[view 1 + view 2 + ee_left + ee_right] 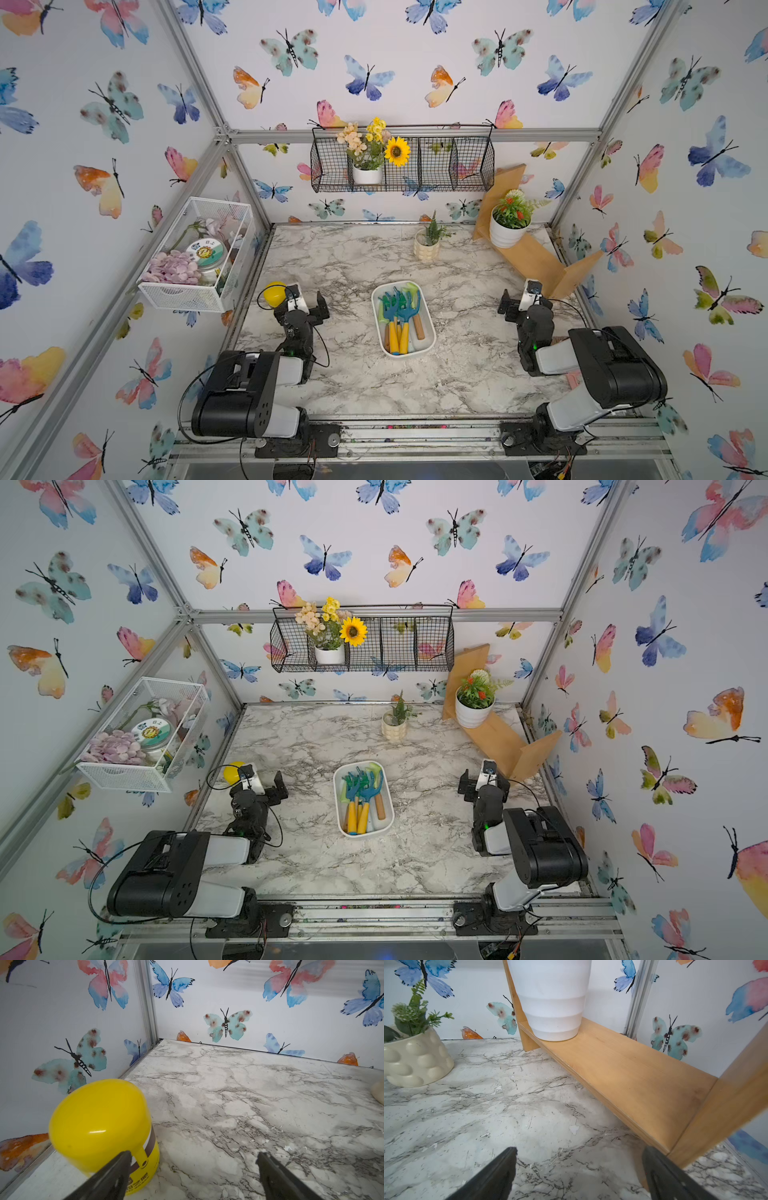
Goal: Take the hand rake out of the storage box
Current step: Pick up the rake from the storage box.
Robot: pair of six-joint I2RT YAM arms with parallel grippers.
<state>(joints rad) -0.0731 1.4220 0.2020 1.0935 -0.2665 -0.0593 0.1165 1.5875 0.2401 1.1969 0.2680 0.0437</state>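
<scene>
- Yellow-capped plastic bottle [99, 1126] stands beside the released left claw [194, 1154]; a wooden plank shelf [633, 1076] sits beside the released right claw [580, 1148].
- Shallow white glossy storage box [433, 332] holds overlapping blue garden tools [401, 309]; which one is the hand rake is unclear.

Storage box [431, 334] mid-desk [332, 382], plants behind.
Hand tools [401, 320] lie in the box. A bottle [275, 294] stands at the desk's left edge, a small planter [426, 249] behind the box, and a potted plant [505, 232] on the shelf [532, 259] at back right.
</scene>
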